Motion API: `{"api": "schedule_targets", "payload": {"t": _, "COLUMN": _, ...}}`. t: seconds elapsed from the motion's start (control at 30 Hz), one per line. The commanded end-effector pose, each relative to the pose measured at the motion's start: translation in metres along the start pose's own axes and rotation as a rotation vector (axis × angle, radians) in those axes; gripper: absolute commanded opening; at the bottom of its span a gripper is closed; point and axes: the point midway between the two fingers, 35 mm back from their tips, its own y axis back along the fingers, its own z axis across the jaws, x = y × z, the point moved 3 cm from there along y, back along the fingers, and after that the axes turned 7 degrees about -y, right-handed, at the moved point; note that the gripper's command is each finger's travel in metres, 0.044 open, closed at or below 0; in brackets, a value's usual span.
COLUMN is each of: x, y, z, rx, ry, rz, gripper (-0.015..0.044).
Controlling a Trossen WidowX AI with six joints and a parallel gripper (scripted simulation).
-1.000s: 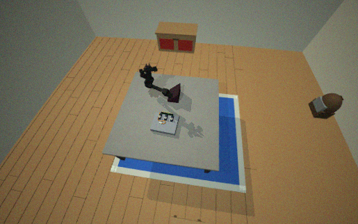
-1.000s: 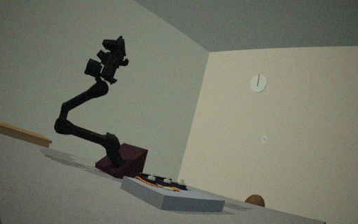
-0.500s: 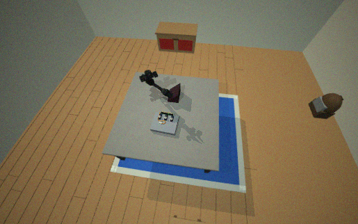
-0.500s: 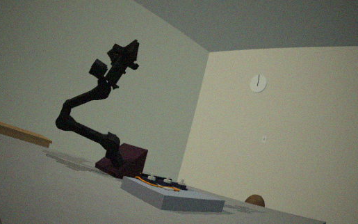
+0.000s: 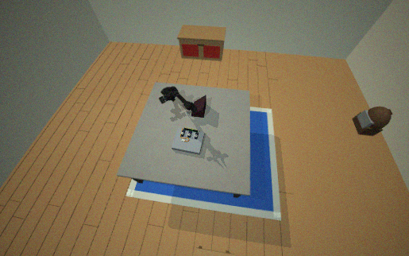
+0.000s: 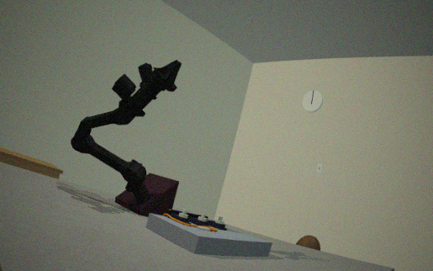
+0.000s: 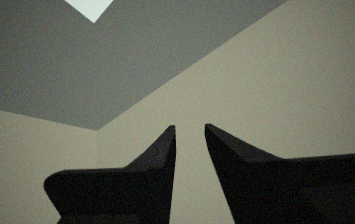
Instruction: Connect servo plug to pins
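My gripper (image 6: 176, 76) (image 7: 189, 129) is raised high above the table, well away from the holder. Its fingers stand a little apart with only wall showing between them. A pale grey-blue block (image 5: 187, 146) (image 6: 233, 247) lies on the table and carries the dark servo parts (image 5: 189, 134) with white tops. An orange lead (image 6: 178, 220) curves along the block's top. A small pale piece at its end may be the plug; it is too small to tell its holes or turn. The pins and the dot cannot be made out. The wrist view shows none of these parts.
The arm's dark red base (image 5: 200, 106) (image 6: 161, 194) stands on the grey table (image 5: 152, 159) (image 6: 60, 236) behind the block. A blue rug (image 5: 260, 171) lies under the table. A wooden cabinet (image 5: 202, 33) stands at the far wall, and a brown chair-like object (image 5: 378, 117) at the right.
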Motion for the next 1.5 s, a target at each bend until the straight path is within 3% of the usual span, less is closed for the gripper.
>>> {"api": "schedule_targets", "payload": {"t": 0.0, "x": 0.019, "y": 0.004, "z": -0.017, "rx": 0.080, "ry": -0.030, "rz": 0.077, "gripper": 0.0115}}
{"api": "schedule_targets", "payload": {"t": 0.47, "x": 0.072, "y": 0.033, "z": -0.077, "rx": 0.378, "ry": -0.128, "rz": 0.283, "gripper": 0.0115}}
{"api": "schedule_targets", "payload": {"t": 1.0, "x": 0.120, "y": 0.096, "z": -0.141, "rx": 0.781, "ry": -0.257, "rz": 0.458, "gripper": 0.0115}}
{"api": "schedule_targets", "payload": {"t": 1.47, "x": 0.172, "y": 0.083, "z": -0.158, "rx": 0.998, "ry": -0.655, "rz": 0.608, "gripper": 0.0115}}
